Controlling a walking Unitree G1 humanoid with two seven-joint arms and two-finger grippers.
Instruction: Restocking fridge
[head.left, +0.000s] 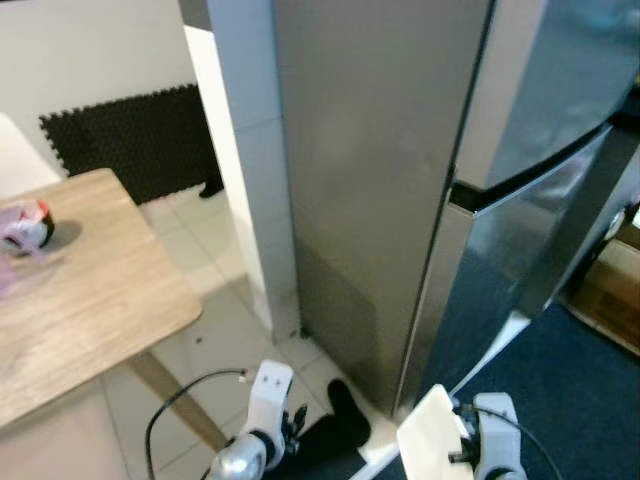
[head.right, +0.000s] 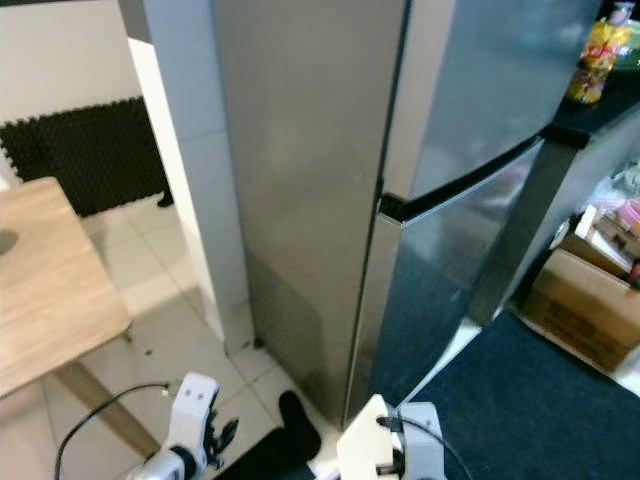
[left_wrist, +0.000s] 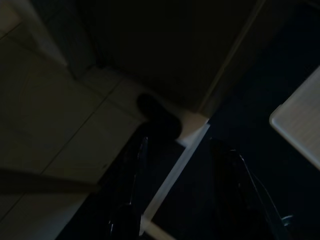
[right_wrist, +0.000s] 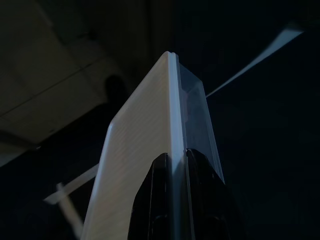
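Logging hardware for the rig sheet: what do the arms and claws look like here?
Left claw: two long glossy black fingers. Left arm: white wrist housing on a silver forearm, with a black cable looping off it. Right arm: white-grey wrist block with black cable; right claw fingers black too.

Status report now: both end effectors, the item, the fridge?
Right end effector shut on flat white box. Left end effector open, low. Fridge doors closed ahead.

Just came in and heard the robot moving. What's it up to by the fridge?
The robot stands facing the fridge, whose doors are closed. Its right gripper is shut on a flat white container, held low by its edge. The left gripper hangs open over the floor, holding nothing. A wrapped item lies on the wooden table to the robot's left.
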